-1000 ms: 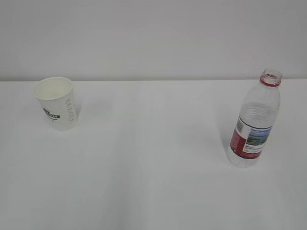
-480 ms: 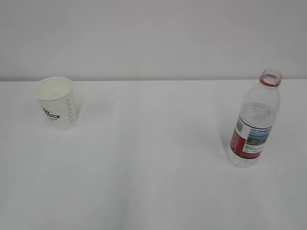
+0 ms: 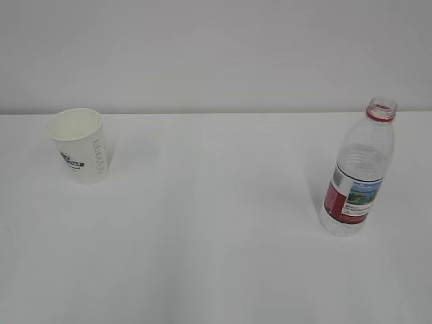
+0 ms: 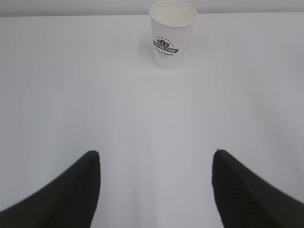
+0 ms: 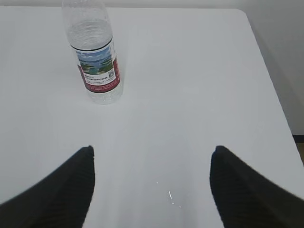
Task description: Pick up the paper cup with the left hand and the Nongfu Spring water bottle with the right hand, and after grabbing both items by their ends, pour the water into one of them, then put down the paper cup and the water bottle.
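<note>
Paper cup [image 4: 172, 34] upright, well ahead of the spread-jawed, empty left hand [image 4: 156, 178]; Nongfu Spring water bottle [image 5: 94, 57] uncapped, ahead-left of the equally spread right hand [image 5: 152, 175] — approach centred, grip low.

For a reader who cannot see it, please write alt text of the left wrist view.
A white paper cup with a green logo stands upright and empty-looking at the far end of a white table. The left gripper hangs open in the foreground, well short of the cup, holding nothing.
</note>
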Motion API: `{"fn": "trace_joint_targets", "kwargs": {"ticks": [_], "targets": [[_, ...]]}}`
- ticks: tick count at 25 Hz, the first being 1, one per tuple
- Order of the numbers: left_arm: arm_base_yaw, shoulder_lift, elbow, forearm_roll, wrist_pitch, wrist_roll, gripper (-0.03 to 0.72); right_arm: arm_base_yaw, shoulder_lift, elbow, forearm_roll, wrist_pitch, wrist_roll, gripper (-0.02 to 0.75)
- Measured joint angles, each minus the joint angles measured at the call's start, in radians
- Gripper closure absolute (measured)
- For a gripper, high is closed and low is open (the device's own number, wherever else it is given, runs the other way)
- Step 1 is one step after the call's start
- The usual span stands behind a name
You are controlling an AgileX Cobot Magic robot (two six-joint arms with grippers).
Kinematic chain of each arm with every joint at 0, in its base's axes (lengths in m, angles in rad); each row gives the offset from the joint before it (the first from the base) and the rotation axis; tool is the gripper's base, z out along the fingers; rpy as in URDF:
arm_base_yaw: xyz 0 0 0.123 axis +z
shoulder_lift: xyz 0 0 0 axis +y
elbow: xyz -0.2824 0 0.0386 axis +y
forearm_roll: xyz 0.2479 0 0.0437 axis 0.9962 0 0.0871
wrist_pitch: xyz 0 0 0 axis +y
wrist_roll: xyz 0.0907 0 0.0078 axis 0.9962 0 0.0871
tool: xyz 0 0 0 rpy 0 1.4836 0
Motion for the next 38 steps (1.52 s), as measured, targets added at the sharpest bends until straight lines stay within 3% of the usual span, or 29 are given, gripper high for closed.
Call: {"fn": "trace_joint_targets", "kwargs": {"ticks": [20,30,38], "targets": [[0.000,0.195,-0.036,-0.078,-0.267,0.000,0.167,0.000,0.110,-0.148,0.000,-0.034,0.000,0.169],[0.000,0.315,-0.067,-0.084,-0.381,0.000,0.179,0.000,0.144,-0.148,0.008,-0.122,0.058,0.169],[0.000,0.456,-0.155,-0.057,-0.478,0.000,0.181,0.000,0.260,-0.148,0.018,-0.320,0.063,0.169]]}}
